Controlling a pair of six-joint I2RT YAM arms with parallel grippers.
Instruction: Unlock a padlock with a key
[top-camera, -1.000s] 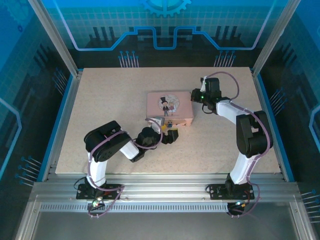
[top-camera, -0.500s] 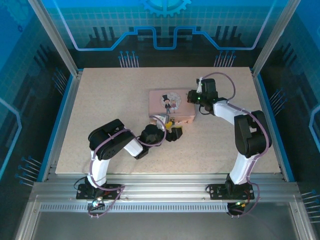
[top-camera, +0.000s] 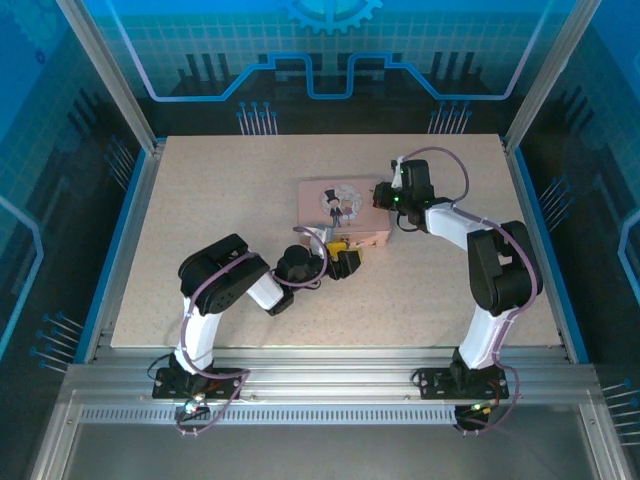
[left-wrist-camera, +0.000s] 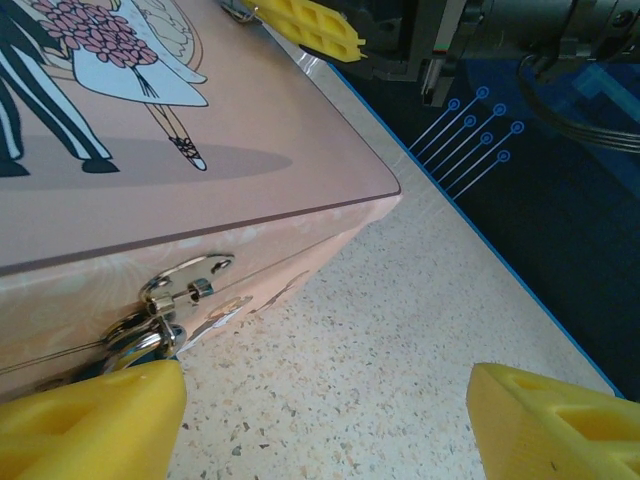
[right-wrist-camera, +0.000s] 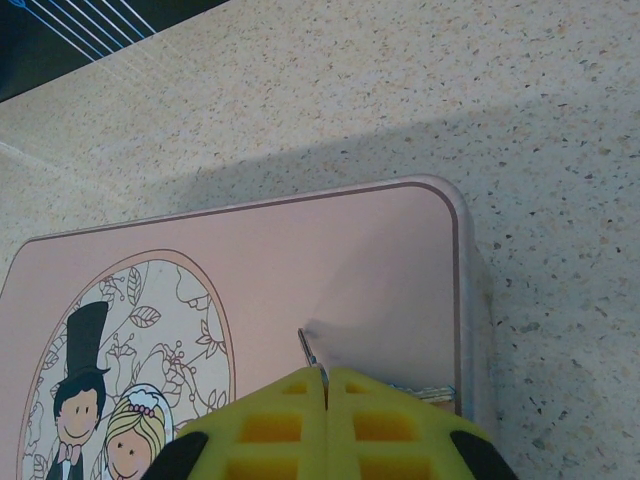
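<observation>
While the right gripper (right-wrist-camera: 325, 388) pinches the key (right-wrist-camera: 309, 350) between closed pads (right-wrist-camera: 270, 425), the thin sliver poking toward 12 o'clock over the lid of the tin (right-wrist-camera: 380, 260), the left gripper (left-wrist-camera: 325, 395) stands with jaws apart and nothing between them. From above, the right one sits at the tin's 3 o'clock edge, the left at its 6 o'clock. The padlock (left-wrist-camera: 140, 338) hangs from the hasp (left-wrist-camera: 188, 278) on the tin's front wall, at 8 o'clock in the left wrist view, just beside the left yellow pad (left-wrist-camera: 90, 420). Whether the key touches the lid I cannot tell.
</observation>
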